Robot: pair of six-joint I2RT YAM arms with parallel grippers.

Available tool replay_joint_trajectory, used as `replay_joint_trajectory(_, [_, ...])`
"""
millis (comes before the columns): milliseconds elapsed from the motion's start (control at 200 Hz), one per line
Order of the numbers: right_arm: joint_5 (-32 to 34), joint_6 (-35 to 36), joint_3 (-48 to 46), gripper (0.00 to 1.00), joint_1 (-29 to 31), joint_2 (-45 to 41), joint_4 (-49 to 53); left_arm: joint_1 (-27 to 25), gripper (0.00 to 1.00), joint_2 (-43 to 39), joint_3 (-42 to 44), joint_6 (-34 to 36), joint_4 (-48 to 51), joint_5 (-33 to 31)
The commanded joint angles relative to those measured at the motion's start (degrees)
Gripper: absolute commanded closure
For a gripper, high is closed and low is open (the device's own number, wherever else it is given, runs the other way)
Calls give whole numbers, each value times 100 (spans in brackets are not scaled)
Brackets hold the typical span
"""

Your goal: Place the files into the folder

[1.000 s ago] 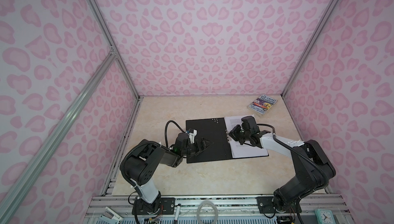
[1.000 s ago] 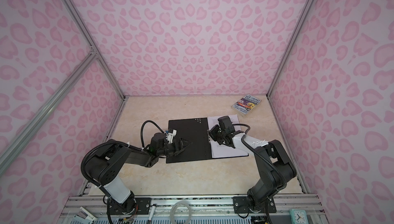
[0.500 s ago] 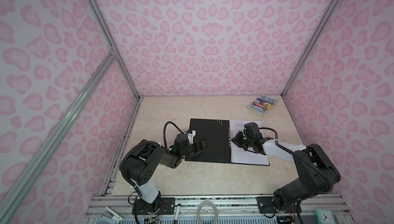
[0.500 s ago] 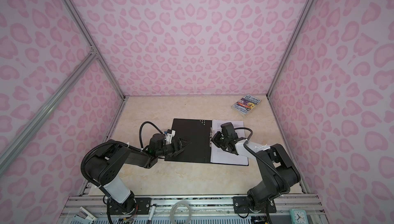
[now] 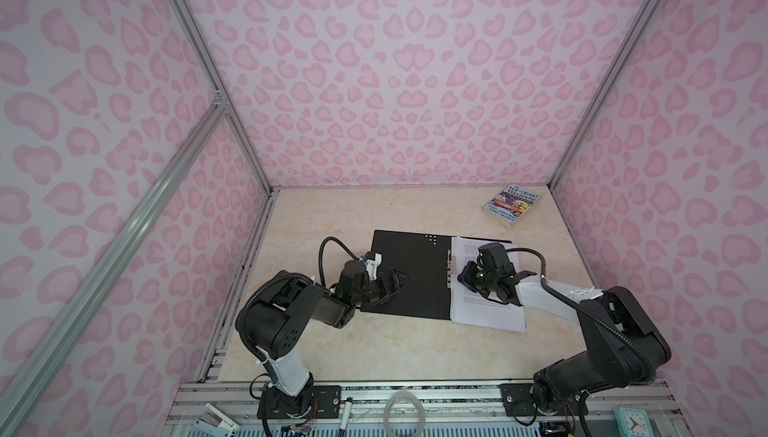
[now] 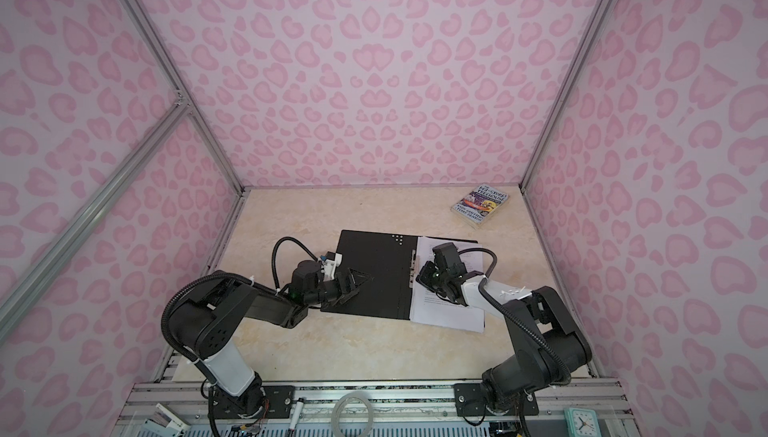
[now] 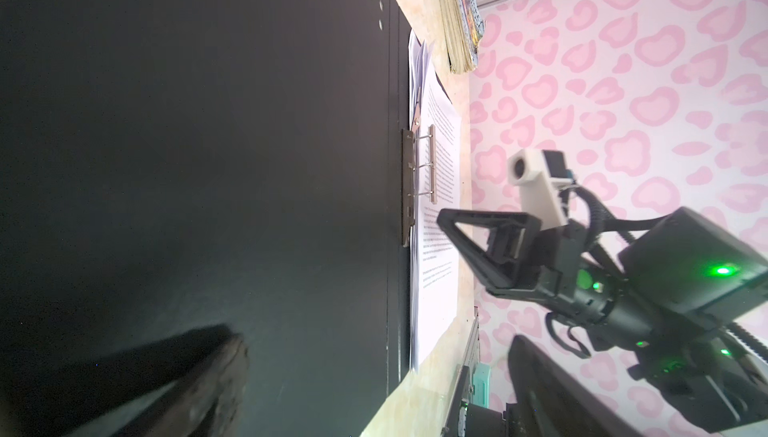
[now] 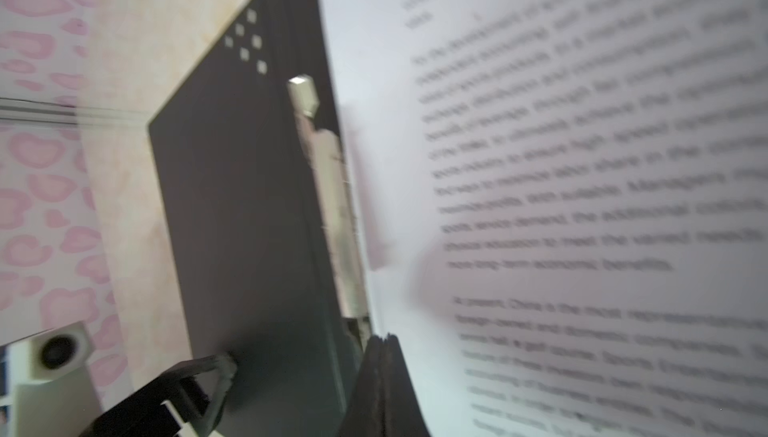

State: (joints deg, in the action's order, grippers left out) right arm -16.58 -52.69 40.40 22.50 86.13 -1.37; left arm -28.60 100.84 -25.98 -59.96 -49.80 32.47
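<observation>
"Right tool (image 5: pixel 464 282) is pinched shut with nothing in it. Its tip is down on the files (image 5: pixel 488 310), at their edge beside the metal clip (image 5: pixel 451 266)."

"And the left tool (image 5: pixel 398 287)?"

"Jaws wide, resting on the black left flap of the folder (image 5: pixel 415 256), which lies open on the counter (image 5: pixel 374 351). It looks to be holding that flap flat."

"So the files are in?"

"Lying on the right half, yes, a little skewed, with the near corner poking past the folder. Whether their edge sits under the clip's bar I can't tell — the wrist view is blurred there."

"Step in hand, then?"

"Seating the stack against the spine, I'd say. The next move calls for a light sideways push to square the sheets — thin paper buckles if shoved. After that the left tool would have to get under its flap and fold it over."
</observation>
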Motion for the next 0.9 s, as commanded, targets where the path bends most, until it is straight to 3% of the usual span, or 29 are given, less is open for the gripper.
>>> replay_joint_trajectory(0, [27, 287, 282, 99, 21, -80, 495, 12, 0, 183, 93, -83, 1983, -571])
replay_joint_trajectory(155, [4, 724, 636, 80, -185, -85, 997, 11, 0, -69, -28, 101, 2100, -425])
replay_joint_trajectory(325, [164, 1357, 205, 50, -1187, -595, 1075, -5, 0, -459, -447, 413, 2384, -65])
replay_joint_trajectory(425, [379, 1602, 15, 38, -1762, -926, 1284, -38, 0, -597, -801, 632, 2611, 217])
replay_joint_trajectory(645, [431, 1709, -264, 34, -2616, -733, 1246, -266, 0, -237, -2033, 1170, 3250, 732])
replay_joint_trajectory(895, [674, 1715, -338, 35, -2804, -439, 1072, -304, 0, 665, -2886, 1217, 3446, 959])
